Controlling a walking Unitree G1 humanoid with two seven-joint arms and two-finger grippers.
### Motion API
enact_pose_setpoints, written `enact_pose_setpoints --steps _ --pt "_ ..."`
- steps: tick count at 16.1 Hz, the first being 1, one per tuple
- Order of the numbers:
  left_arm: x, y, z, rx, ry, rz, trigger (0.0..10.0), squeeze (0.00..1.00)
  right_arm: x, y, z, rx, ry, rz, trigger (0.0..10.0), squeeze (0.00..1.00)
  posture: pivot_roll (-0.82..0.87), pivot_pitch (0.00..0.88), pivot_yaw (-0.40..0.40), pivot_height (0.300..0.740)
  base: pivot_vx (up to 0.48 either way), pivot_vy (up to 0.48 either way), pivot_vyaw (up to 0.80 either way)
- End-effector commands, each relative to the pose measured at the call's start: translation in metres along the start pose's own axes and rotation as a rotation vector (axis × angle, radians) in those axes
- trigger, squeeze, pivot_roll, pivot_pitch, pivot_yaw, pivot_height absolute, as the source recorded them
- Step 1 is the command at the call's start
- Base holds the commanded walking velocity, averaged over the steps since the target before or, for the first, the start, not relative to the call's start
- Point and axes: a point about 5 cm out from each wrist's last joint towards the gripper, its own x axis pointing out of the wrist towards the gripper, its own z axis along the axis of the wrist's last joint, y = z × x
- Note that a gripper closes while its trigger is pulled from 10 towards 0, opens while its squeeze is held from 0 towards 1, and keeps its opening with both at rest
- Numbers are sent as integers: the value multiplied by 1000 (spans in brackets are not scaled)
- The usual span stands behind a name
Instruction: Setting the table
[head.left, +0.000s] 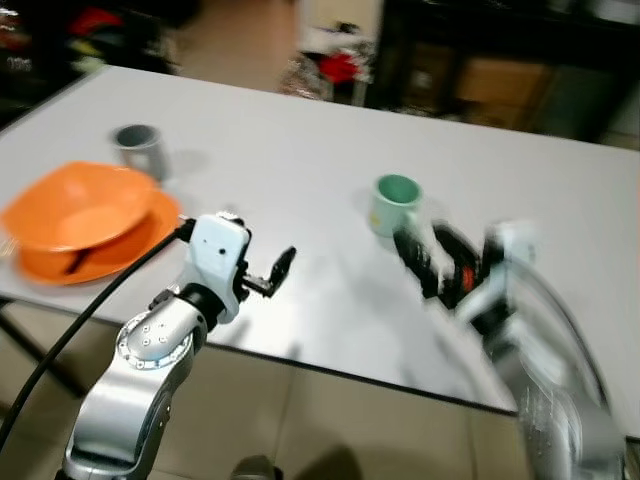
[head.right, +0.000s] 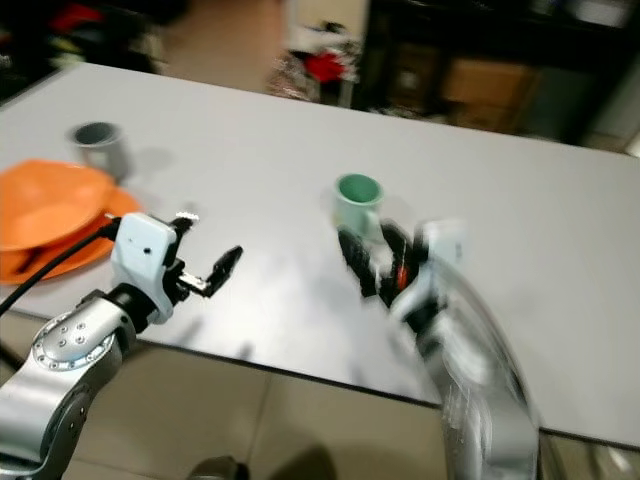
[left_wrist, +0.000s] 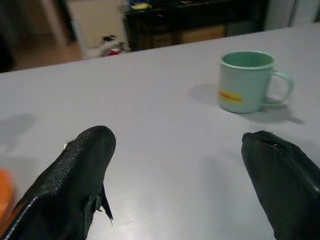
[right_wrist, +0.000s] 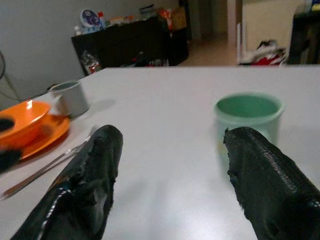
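Green mug (head.left: 396, 204) stands upright on the white bench (head.left: 300, 150), just beyond the right claw (head.left: 435, 258) and a little off to that claw's left; its handle shows clearly in the left wrist view, and a yellow label sits on its side; the right claw hovers low over the bench with its two black fingers (right_wrist: 90, 185) spread apart and nothing between them; in the right wrist view the mug rises just past the tip of one finger, apart from it as far as can be told, though the right arm is blurred in both eye views and the gap is hard to judge.

Left claw (head.left: 272, 274) hangs over the near edge of the bench, also spread wide and empty; the mug lies well ahead of it and toward its right.

An orange bowl (head.left: 75, 205) rests in an orange plate (head.left: 150, 225) well off to the left of the left claw, near the bench's near left corner; a grey mug (head.left: 140, 148) stands upright just beyond the plate; a metal utensil (right_wrist: 47, 167) lies flat on the bench beside the plate, its kind too blurred to name.

Dark furniture (head.left: 480, 60) and a scatter of red and white things (head.left: 335, 65) stand on the floor beyond the far edge of the bench.
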Motion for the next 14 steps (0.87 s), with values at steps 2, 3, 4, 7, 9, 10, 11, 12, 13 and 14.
enact_pose_setpoints --steps 2,3,4,7,9,10,11,12,13,14 --pt "-2 4 0 -7 -11 66 10000 0 -12 2 3 -46 -11 -96 10000 1000 36 0 -8 740 0 0 800" --pt "-3 6 0 -7 -11 83 10000 0 -13 1 2 -41 -10 -119 10000 1000 37 0 -7 740 0 0 800" --pt "-1 6 0 16 -8 86 10000 0 -16 -1 0 -50 1 -148 10000 1000 30 0 11 740 0 0 800" --pt "0 3 -5 41 14 58 10000 0 -26 -7 -2 -98 19 -206 10000 1000 31 0 15 740 0 0 800" --pt "0 5 -6 41 19 74 10000 0 -24 -9 -2 -97 16 -211 10000 1000 43 0 6 740 0 0 800" --pt "1 7 -4 40 13 85 10000 0 -19 -10 -2 -91 12 -209 10000 1000 47 0 8 740 0 0 800" --pt "3 7 -3 43 12 88 10000 0 -15 -8 -3 -95 21 -192 10000 1000 46 0 9 740 0 0 800" --pt "2 6 -3 43 13 86 10000 0 -16 -6 -6 -81 37 -189 10000 1000 55 0 -4 740 0 0 800" --pt "0 6 -4 41 16 93 10000 0 -16 -6 -9 -80 50 -194 10000 1000 59 0 -9 740 0 0 800" --pt "-1 7 -5 38 20 103 10000 0 -16 -6 -12 -81 62 -202 10000 1000 63 0 -13 740 0 0 800"
